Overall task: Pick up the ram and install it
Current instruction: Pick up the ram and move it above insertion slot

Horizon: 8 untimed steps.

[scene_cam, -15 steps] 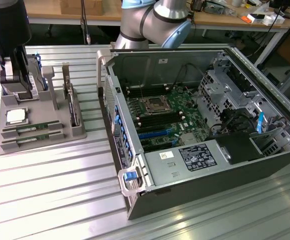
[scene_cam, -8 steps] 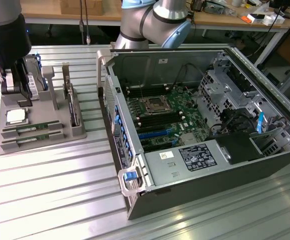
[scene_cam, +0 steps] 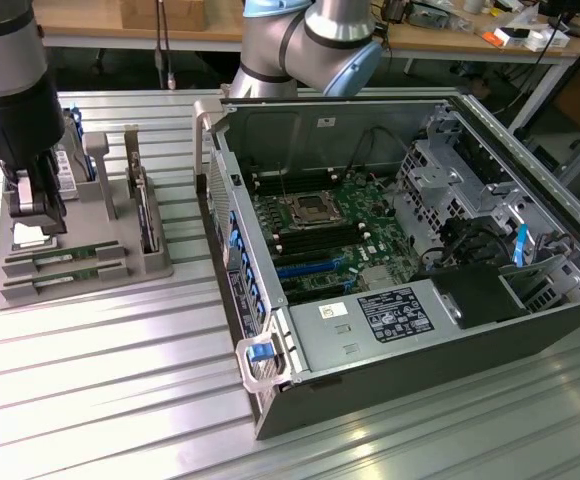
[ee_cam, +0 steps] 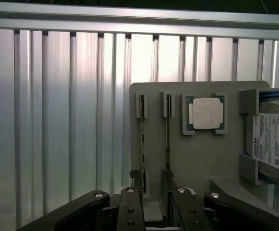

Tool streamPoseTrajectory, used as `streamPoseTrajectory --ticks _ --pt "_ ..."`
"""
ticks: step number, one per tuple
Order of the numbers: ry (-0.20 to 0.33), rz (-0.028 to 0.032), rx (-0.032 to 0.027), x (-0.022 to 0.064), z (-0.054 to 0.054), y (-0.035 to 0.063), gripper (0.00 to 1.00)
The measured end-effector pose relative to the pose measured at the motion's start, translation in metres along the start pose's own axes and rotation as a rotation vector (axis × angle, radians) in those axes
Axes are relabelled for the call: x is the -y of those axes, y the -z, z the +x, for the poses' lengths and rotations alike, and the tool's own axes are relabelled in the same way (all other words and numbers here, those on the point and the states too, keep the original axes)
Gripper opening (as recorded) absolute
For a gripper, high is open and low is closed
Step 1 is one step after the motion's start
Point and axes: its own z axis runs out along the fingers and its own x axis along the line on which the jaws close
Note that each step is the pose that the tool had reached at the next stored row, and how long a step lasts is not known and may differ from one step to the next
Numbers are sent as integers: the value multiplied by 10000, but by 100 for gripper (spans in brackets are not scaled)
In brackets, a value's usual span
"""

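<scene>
The black two-fingered gripper (scene_cam: 38, 218) hangs low over the flat grey plastic parts tray (scene_cam: 120, 272) at the exterior view's left. Its jaws stand only a little apart with nothing between them. The ram, two long thin green circuit-board sticks, lies in the tray's slots: one stick (scene_cam: 65, 258) just beside the other (scene_cam: 66, 281), directly below the fingers. In the wrist view both sticks (ee_cam: 142, 144) (ee_cam: 167, 139) show edge-on, running toward the fingertips (ee_cam: 130, 211); whether a fingertip touches the tray I cannot tell. The square silver processor chip (ee_cam: 206, 113) sits in its recess next to them, and the large silver hard drive with a white label (ee_cam: 274, 144) stands beyond it. The open black computer case (scene_cam: 270, 130) lies on the ribbed aluminium table (scene_cam: 90, 380), its green motherboard (scene_cam: 330, 230) exposed, apart from the tray.
</scene>
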Motion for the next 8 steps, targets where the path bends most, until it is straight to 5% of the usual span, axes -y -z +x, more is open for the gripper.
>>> streamPoseTrajectory --ticks 8 --pt "0 -1 0 7 63 -323 30"
